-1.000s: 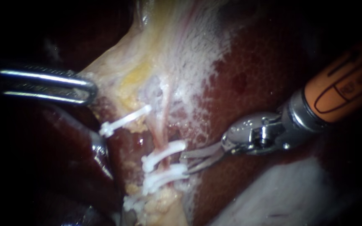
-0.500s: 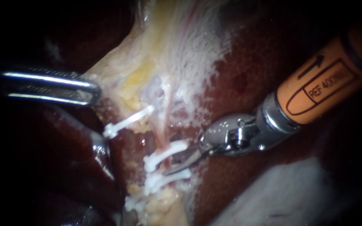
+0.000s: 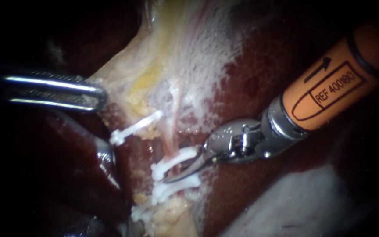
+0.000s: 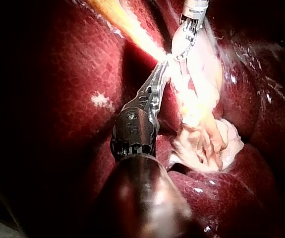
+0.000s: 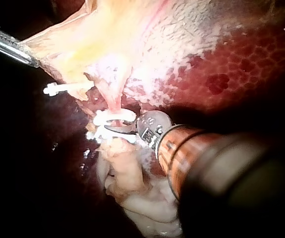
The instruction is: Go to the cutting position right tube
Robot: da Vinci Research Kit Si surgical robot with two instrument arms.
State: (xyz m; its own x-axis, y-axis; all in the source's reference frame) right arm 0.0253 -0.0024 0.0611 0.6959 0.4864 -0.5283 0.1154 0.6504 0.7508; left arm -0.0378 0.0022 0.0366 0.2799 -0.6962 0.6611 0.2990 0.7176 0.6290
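R instrument [image 3: 181, 171]: jaws open w/ narrow gap, tips at right tube [image 3: 169, 144] between upper clip [image 3: 175, 159] and lower clip [image 3: 174, 188]. Couldn't tell if tube sat fully in the gap. L instrument [image 3: 96, 94]: jaws closed on edge of pale tissue [image 3: 154, 66], which was stretched taut, well apart from those clips. Third clip [image 3: 134, 127] lay nearer L instrument. Liver [image 3: 259, 79] lay beside tube.

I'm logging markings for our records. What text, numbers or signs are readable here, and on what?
On the orange shaft of the right instrument: a printed arrow and a framed label; its characters are left unquoted.
On its metal wrist: tiny marks, too small to read.
On the left instrument, the clips and the liver: none.
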